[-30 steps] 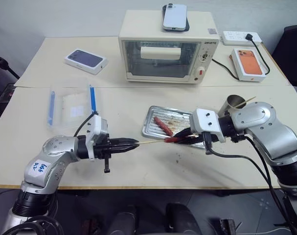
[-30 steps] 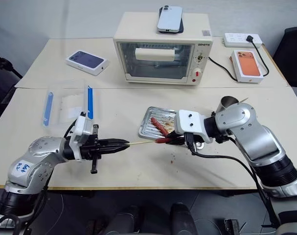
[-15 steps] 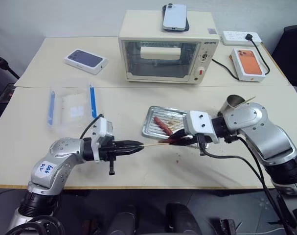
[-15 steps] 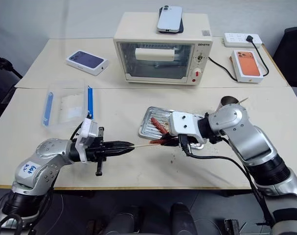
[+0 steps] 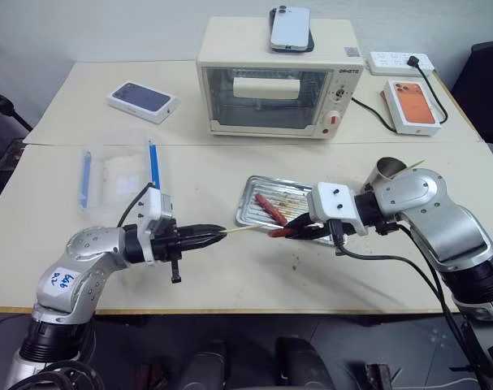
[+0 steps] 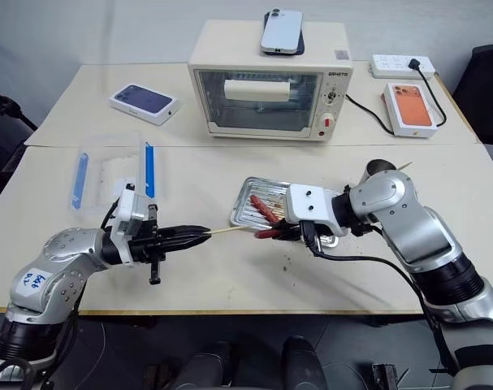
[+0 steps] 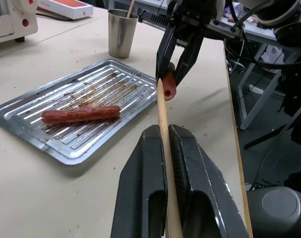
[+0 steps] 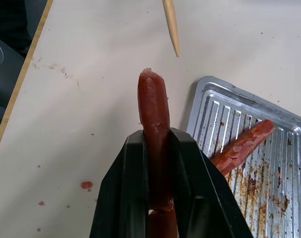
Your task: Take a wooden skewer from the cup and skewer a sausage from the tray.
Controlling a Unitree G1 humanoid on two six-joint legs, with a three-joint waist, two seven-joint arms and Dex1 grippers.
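Left end effector [image 5: 209,233]: fingers closed together on the wooden skewer [image 5: 244,229], which projects level toward the right, its pointed tip in the air and not touching anything.

Right end effector [image 5: 288,231]: fingers clamped on the sausage [image 8: 153,119]. The held sausage is above the surface [image 5: 230,276], just off the near edge of the tray [image 5: 250,213], with its free end pointing left toward the skewer tip. A small gap separates tip and sausage end.

A second sausage [image 7: 81,114] lies on the ribbed bottom of the tray, in its left part.

The cup [image 5: 387,171] stands upright on the surface to the right of the tray, behind the right arm, with another skewer [image 5: 414,165] leaning out of it.

A toaster oven [image 5: 274,85] stands at the far side of the surface.
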